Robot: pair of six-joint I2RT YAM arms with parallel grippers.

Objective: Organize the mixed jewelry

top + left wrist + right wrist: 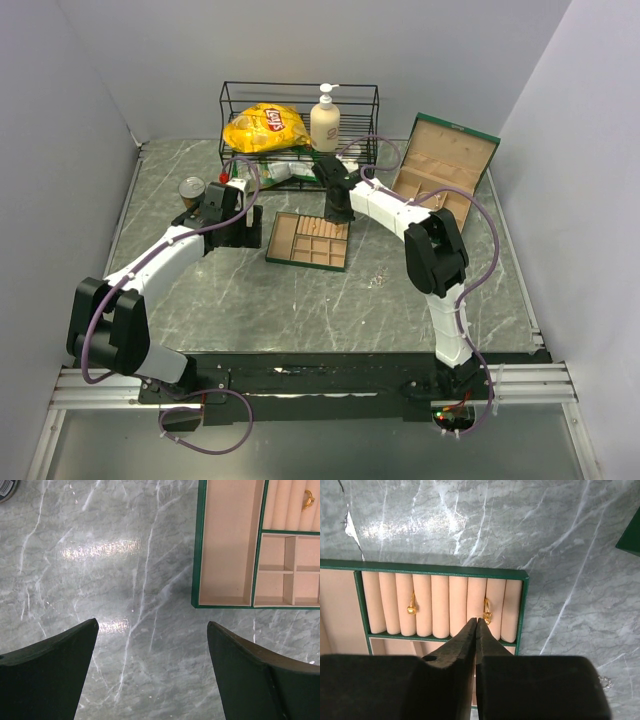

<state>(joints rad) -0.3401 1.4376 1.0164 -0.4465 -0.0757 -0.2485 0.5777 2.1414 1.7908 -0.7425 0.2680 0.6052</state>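
Note:
The flat green tray (440, 570) with tan compartments lies under my right gripper (476, 620). That gripper is shut, and nothing shows between its fingertips as they hover over the padded ring rolls. Two gold rings sit in the roll slots, one (411, 609) on the left and one (487, 615) just right of my fingertips. A tiny pale piece of jewelry (604, 681) lies on the marble to the right of the tray. My left gripper (152, 621) stands wide open over bare marble, left of the tray's edge (195, 555). A gold ring (308, 500) shows at the tray's far corner.
The open green jewelry box (445, 165) stands at the back right. A black wire basket (298, 92) at the back holds a yellow chip bag (263, 127) and a pump bottle (325, 122). A small can (191, 188) sits left of my left gripper (240, 225).

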